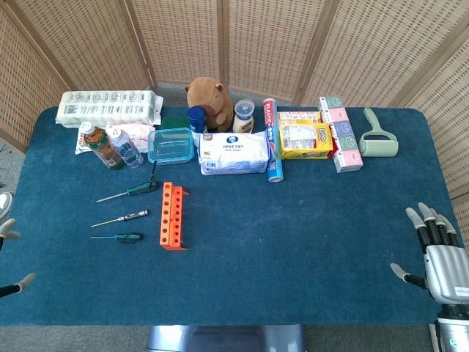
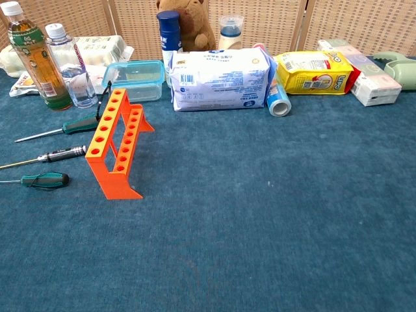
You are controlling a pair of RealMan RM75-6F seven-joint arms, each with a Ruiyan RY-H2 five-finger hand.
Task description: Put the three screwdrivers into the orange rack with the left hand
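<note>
- Left hand (image 1: 9, 257): barely in view at the left edge of the head view, only pale fingertips showing off the worktop (image 1: 293, 242); openness cannot be told, nothing seen in it.
- Right hand (image 1: 440, 257): at the near right corner, fingers spread and straight, thumb out to the side, holding nothing, touching nothing on the blue cloth.
- Orange rack (image 2: 117, 144): upright on the worktop, left of centre, holes all unfilled.
- Three screwdrivers lying flat just left of the rack, apart from each other:
- far green-handled screwdriver (image 2: 79, 124), handle nearly at the rack's far end;
- black-handled screwdriver (image 2: 60, 155) in the middle;
- near green-handled screwdriver (image 2: 44, 180), closest to the front.
- Bottles, clear box (image 1: 171, 145) and packets ranged along the back.
</note>
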